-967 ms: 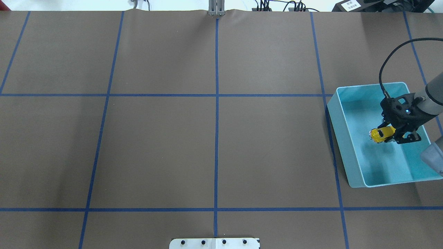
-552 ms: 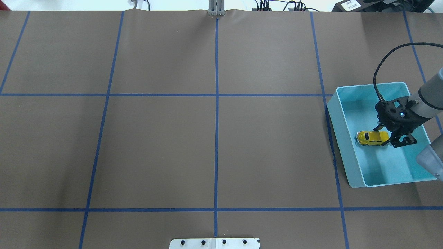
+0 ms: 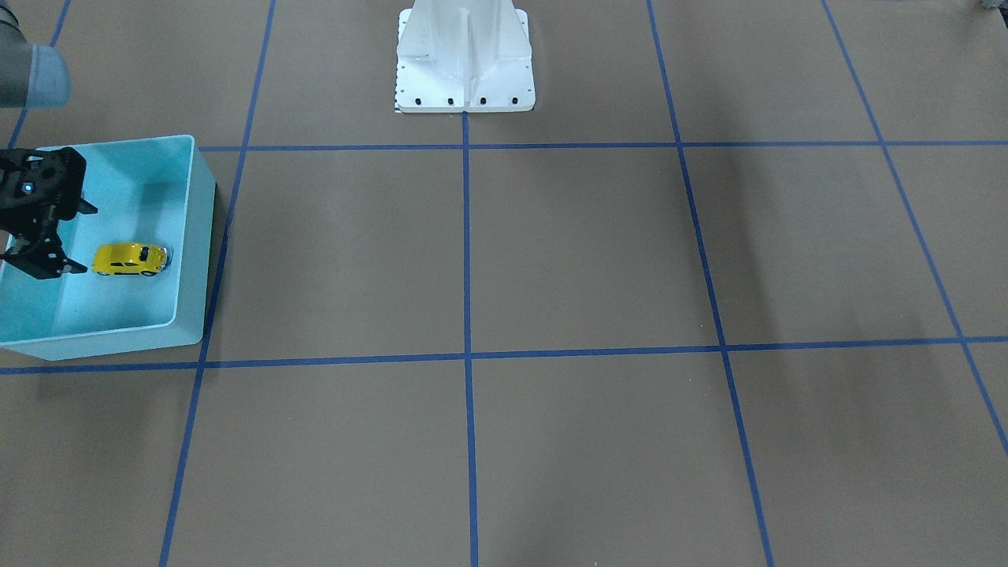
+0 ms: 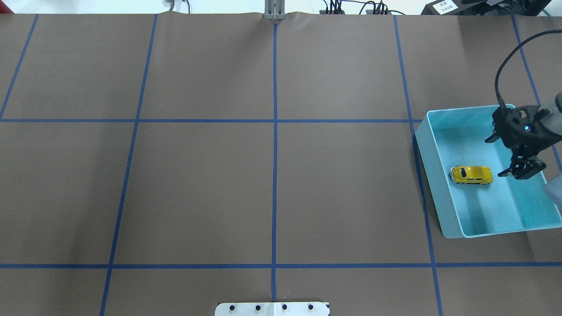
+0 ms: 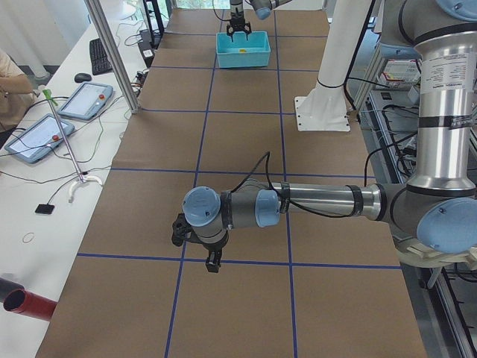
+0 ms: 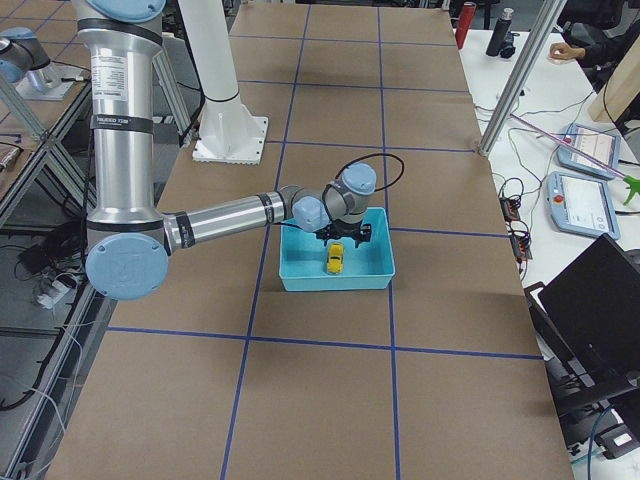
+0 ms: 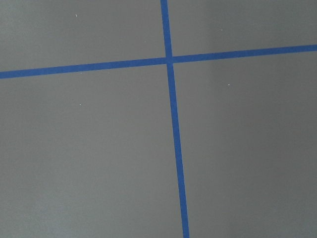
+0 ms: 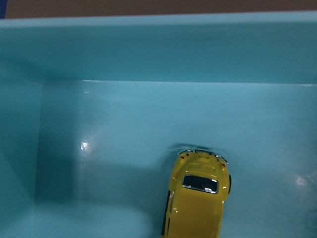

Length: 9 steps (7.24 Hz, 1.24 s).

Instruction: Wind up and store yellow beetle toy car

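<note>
One yellow beetle toy car (image 4: 471,174) sits in bin (image 4: 432,188); right gripper (image 4: 519,172) at its 3 o'clock, parted, empty; left gripper (image 5: 200,250) state unclear.

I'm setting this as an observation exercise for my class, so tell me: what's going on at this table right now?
The car sits on its wheels on the floor of the bin, so storing looks done. The right pincer hangs open just beside the car, not touching it. The left arm hovers over the table, far from the bin, and handles nothing there.
</note>
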Each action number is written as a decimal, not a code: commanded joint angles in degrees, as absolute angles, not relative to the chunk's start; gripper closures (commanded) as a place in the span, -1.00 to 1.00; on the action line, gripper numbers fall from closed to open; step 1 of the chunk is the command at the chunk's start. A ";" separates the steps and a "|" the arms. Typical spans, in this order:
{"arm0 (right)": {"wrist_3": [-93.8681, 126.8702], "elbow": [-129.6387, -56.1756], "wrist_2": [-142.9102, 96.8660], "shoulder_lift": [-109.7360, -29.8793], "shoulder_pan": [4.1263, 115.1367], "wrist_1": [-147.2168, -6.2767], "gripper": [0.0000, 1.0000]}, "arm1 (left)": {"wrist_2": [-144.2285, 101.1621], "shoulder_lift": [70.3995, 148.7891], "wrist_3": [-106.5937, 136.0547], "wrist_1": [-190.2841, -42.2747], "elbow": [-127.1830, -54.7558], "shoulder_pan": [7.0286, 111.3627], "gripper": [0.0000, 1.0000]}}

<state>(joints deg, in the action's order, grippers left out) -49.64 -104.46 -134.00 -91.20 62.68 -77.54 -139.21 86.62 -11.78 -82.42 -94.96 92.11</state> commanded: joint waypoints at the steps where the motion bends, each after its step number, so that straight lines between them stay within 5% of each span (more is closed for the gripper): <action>1: -37.49 -105.91 -135.26 -88.70 75.44 -83.29 -1.00 | -139.22 86.57 -11.78 -82.44 -95.01 92.11 -1.00; 4: -9.55 -100.67 -135.18 -88.68 86.62 -89.21 -1.00 | -139.22 86.57 -11.78 -82.44 -95.01 92.11 -1.00; 6: -8.09 -88.91 -135.96 -88.77 96.45 -88.77 -1.00 | -139.22 86.66 -11.78 -82.53 -95.01 92.11 -1.00; 9: -7.04 -84.46 -135.97 -87.99 97.21 -88.68 -1.00 | -139.31 86.66 -11.78 -82.62 -95.01 92.29 -1.00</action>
